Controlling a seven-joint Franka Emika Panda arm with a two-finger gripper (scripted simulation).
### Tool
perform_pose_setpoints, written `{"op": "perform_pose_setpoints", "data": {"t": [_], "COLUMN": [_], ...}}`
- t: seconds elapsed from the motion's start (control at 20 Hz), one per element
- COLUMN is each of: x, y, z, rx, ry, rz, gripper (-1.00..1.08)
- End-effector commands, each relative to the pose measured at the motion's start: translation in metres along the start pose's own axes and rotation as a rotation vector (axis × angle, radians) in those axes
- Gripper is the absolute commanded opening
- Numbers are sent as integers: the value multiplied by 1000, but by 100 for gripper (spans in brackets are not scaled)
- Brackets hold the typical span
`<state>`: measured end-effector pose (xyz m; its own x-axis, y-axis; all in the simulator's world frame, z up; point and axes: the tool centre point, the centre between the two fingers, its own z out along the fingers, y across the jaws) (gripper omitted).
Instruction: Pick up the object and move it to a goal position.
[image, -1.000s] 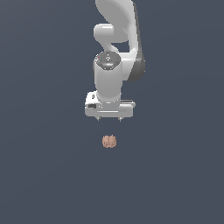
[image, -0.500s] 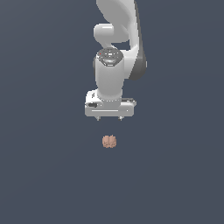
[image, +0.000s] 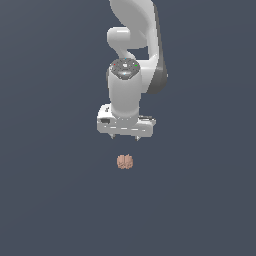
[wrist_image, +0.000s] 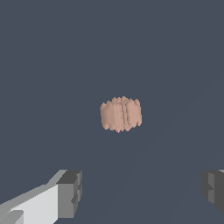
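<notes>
While the gripper (image: 126, 137) is hanging with its 2 fingers (wrist_image: 69, 194) spread wide, holding nothing, the object (image: 125, 161) is lying apart from them on the dark floor (image: 55, 200), lined up with their gap.

Around me there was only one flat, dark slate-blue ground (image: 50, 200), evenly lit, the same plain colour in both views, with no visible edges or seams

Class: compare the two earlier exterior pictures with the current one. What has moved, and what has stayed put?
The gripper has come down slightly toward the lump, jaws open and wide apart, holding nothing. The lump lies where it was, untouched, below the gripper in the exterior view.
</notes>
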<state>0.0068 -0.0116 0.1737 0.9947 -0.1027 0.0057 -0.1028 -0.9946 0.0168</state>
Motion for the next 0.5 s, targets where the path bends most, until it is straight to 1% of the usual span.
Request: {"op": "perform_pose_setpoints", "data": {"t": [0.0,0.45], "x": [1,9], "y": [0,-1], "z": [3,16], "rx": [2,11], "ry": [-1,-8], "rz": [47,287], "gripper": [100,100]}}
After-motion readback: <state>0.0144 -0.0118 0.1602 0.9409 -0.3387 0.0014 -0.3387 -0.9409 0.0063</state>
